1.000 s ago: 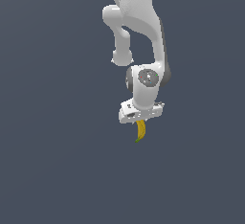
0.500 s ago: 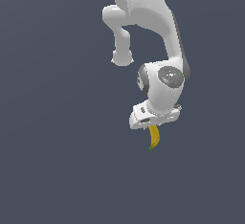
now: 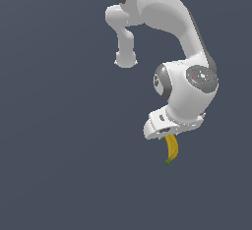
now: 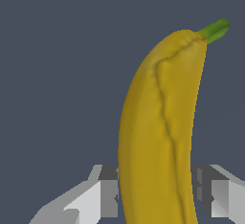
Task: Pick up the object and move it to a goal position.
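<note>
The object, a small curved yellow banana (image 3: 172,149) with a green tip, hangs below the white gripper (image 3: 168,134) in the exterior view, its tip pointing down. In the wrist view the banana (image 4: 160,137) fills the middle of the picture, its green stem at the far end. The fingers (image 4: 103,189) sit on either side of its near end, pressed against it. The gripper (image 4: 160,194) is shut on the banana and holds it off the dark grey ground.
The white arm (image 3: 167,37) reaches down from the top of the exterior view. A plain dark grey surface (image 3: 59,150) lies all around.
The arm has carried the banana towards the exterior view's right and a little lower in the picture. The grip on the banana is unchanged.
</note>
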